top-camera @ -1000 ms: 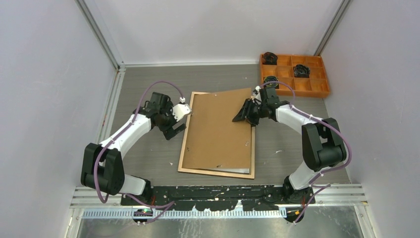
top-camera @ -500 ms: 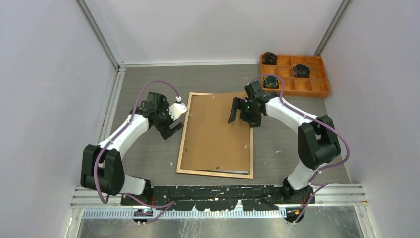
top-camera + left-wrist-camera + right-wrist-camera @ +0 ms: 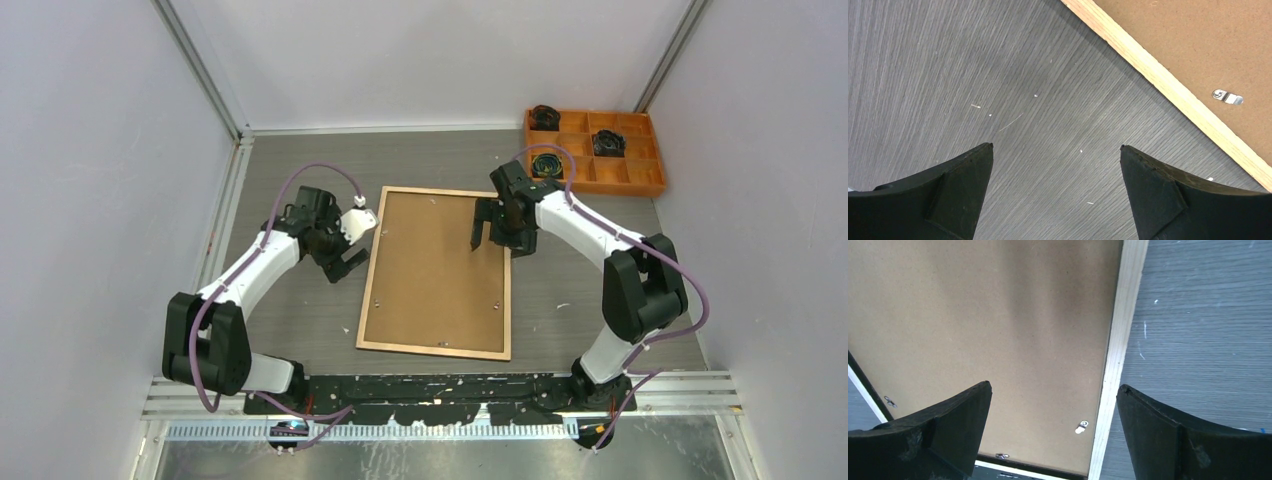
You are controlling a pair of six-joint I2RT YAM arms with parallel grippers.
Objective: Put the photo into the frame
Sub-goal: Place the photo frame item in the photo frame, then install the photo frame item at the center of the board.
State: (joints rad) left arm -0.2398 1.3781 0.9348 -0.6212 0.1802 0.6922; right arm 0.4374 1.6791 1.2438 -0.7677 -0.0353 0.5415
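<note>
The frame (image 3: 434,350) lies flat in the middle of the table (image 3: 560,320) with its light wood back facing up. A brown board (image 3: 435,265) sits inside the wood rim and fills it.

The right gripper (image 3: 498,238) hangs over the far right part of the frame. Its two black fingers are spread wide and hold nothing. In the right wrist view, the right gripper (image 3: 1054,385) looks down on the board (image 3: 998,325) and on the pale wood rim of the frame (image 3: 1118,340). The gray table (image 3: 1208,315) shows past the rim. A small metal clip (image 3: 1081,427) sits on the board just beside the rim.

The left gripper (image 3: 357,245) is over the table, just beside the left side of the frame and near its far left corner. Its fingers are spread wide too, and it holds nothing. In the left wrist view, the left gripper (image 3: 1056,145) has only the streaky gray table (image 3: 948,75) under it. The rim of the frame (image 3: 1168,82) runs across the upper right corner there. Past it is the board (image 3: 1198,35) with one more metal clip (image 3: 1226,96).

Both arms are white and black, and purple cables loop along them. They bend in from the near edge of the table, one on each side of the frame.

An orange tray (image 3: 610,187) stands in the far right corner of the table, well apart from the frame. Small dark round things (image 3: 607,142) lie in some of its boxes.
</note>
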